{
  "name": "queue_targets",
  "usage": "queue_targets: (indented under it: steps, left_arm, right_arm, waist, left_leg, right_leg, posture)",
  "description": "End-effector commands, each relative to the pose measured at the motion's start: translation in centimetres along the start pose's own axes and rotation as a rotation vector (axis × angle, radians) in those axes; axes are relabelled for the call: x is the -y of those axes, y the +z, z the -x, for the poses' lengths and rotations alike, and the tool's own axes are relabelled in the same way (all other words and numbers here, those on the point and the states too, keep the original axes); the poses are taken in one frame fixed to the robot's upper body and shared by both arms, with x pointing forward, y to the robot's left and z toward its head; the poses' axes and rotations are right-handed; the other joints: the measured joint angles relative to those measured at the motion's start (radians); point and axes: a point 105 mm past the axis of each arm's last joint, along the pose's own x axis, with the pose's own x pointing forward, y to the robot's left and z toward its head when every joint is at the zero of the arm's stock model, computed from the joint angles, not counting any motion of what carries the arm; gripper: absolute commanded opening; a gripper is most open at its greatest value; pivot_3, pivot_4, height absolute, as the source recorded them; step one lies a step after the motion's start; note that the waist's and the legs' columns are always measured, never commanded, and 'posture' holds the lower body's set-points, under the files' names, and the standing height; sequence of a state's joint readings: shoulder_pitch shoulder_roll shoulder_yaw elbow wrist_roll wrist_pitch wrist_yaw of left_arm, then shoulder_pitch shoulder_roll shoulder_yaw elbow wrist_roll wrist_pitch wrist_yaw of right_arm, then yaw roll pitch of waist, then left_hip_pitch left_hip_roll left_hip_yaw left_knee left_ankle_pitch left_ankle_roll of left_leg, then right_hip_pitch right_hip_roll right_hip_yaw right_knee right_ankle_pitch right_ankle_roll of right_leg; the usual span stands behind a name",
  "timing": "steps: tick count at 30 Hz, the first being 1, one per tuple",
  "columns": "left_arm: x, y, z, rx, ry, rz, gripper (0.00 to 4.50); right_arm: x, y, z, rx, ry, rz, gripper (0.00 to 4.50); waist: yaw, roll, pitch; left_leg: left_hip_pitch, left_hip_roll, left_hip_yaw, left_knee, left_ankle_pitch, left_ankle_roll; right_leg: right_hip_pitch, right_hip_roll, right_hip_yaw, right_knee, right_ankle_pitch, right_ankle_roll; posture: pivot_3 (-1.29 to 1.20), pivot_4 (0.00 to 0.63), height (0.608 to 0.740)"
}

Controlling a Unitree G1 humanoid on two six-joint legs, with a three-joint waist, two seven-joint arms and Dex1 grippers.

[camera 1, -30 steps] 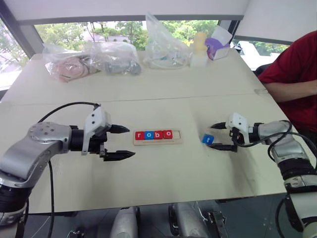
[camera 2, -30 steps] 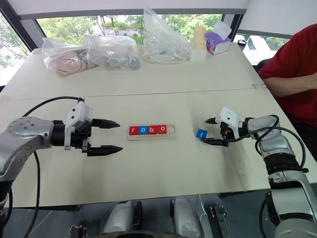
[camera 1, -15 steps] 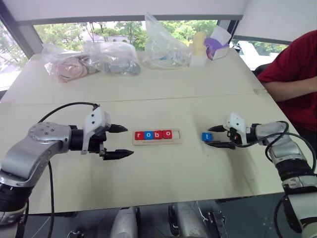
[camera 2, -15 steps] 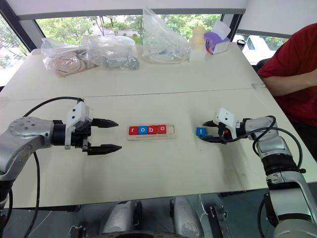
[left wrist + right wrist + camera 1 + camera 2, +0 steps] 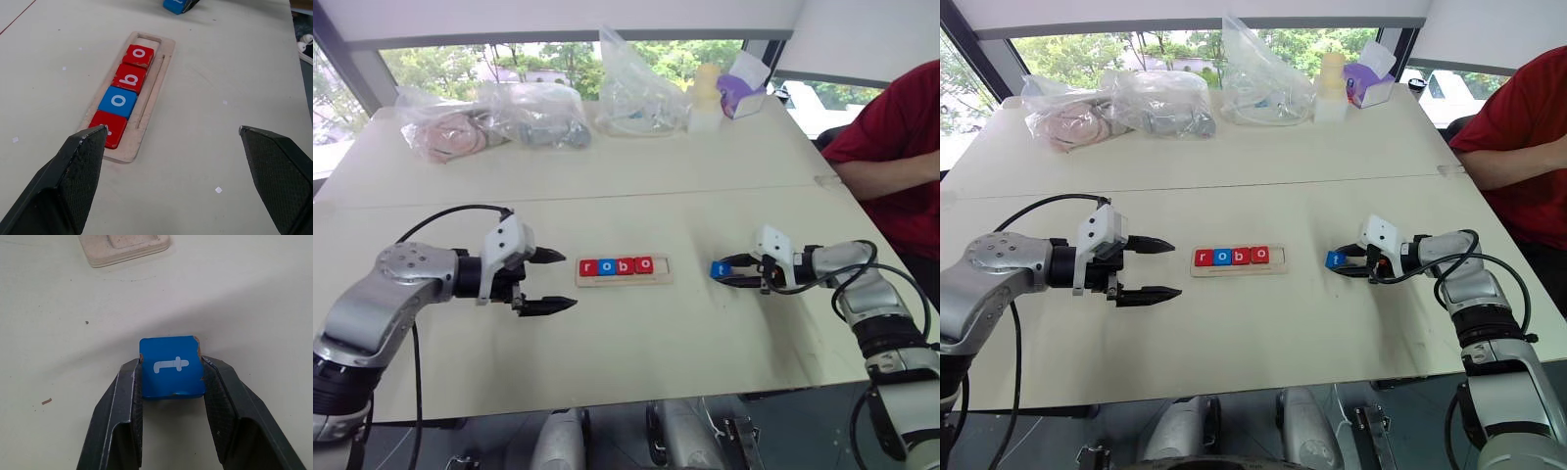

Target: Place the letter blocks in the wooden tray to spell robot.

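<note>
The wooden tray (image 5: 624, 269) lay at the centre of the frame, its long axis running left to right across the table (image 5: 607, 166). Four letter blocks (image 5: 617, 265) spelling r, o, b, o were seated in it, with the rightmost slot bare. The blue t block (image 5: 171, 366) was clamped between the fingers of the right gripper (image 5: 722, 271), right of centre. The left gripper (image 5: 555, 281) was held wide apart, left of the tray.

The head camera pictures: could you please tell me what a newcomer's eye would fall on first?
Most striking is the pale wooden tray at mid-table, its four red and blue letter tiles reading "robo", with the right end slot bare. To its right, the right gripper is shut on the blue t tile. The left gripper hovers open at the tray's left.
</note>
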State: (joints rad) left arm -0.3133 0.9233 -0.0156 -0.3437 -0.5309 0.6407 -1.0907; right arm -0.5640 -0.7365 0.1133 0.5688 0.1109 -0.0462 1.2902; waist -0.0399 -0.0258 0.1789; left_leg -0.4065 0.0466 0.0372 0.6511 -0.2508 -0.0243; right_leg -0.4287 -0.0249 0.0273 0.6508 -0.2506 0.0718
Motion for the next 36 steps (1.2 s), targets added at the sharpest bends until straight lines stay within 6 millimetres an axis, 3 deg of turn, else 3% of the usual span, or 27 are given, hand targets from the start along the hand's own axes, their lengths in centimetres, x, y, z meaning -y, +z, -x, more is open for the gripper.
queue_targets:
  steps: [1,4,7,17,36]
  left_arm:
    - [-0.2,0.7,0.6,0.013,0.020,-0.038,4.50]
    - [-0.6,0.9,0.7,0.021,0.026,-0.038,4.50]
    - [-0.7,1.2,0.6,0.024,0.025,-0.047,4.50]
    - [-0.5,0.9,0.7,0.024,0.051,-0.041,4.50]
    - [-0.5,1.1,0.4,0.031,0.055,-0.047,4.50]
  right_arm:
    - [1.2,3.0,-0.3,0.094,-0.018,0.000,1.14]
    - [1.7,7.1,-1.6,0.177,0.027,0.044,1.14]
    - [1.5,8.1,-3.0,0.161,0.098,0.079,1.14]
    - [0.8,8.2,-5.7,0.086,0.219,0.098,1.14]
    - [-0.1,7.4,-6.6,0.029,0.281,0.136,1.14]
  waist:
    - [-0.001,0.000,0.000]
    - [-0.011,0.001,0.001]
    - [-0.004,0.001,0.001]
    - [0.021,0.001,0.001]
    - [0.020,0.001,0.001]
  left_leg:
    - [0.000,0.000,0.000,0.000,0.000,0.000]
    - [0.001,0.001,0.001,0.000,0.000,0.000]
    - [0.002,0.001,0.000,0.000,0.000,0.000]
    - [-0.001,0.000,0.001,0.000,0.000,0.000]
    - [0.000,0.000,0.001,0.000,0.000,0.000]
  right_leg:
    - [0.000,0.000,0.000,0.000,0.000,0.000]
    - [0.000,0.000,0.001,0.001,0.000,-0.001]
    - [-0.001,0.002,0.001,0.003,0.001,-0.001]
    - [-0.001,-0.001,0.000,0.001,0.001,-0.001]
    - [-0.001,0.000,0.000,0.002,0.001,-0.001]
  posture:
    - [0.00,0.150,0.738]
    - [0.00,0.150,0.738]
    - [0.00,0.150,0.738]
    - [0.00,0.150,0.738]
    - [0.00,0.150,0.738]
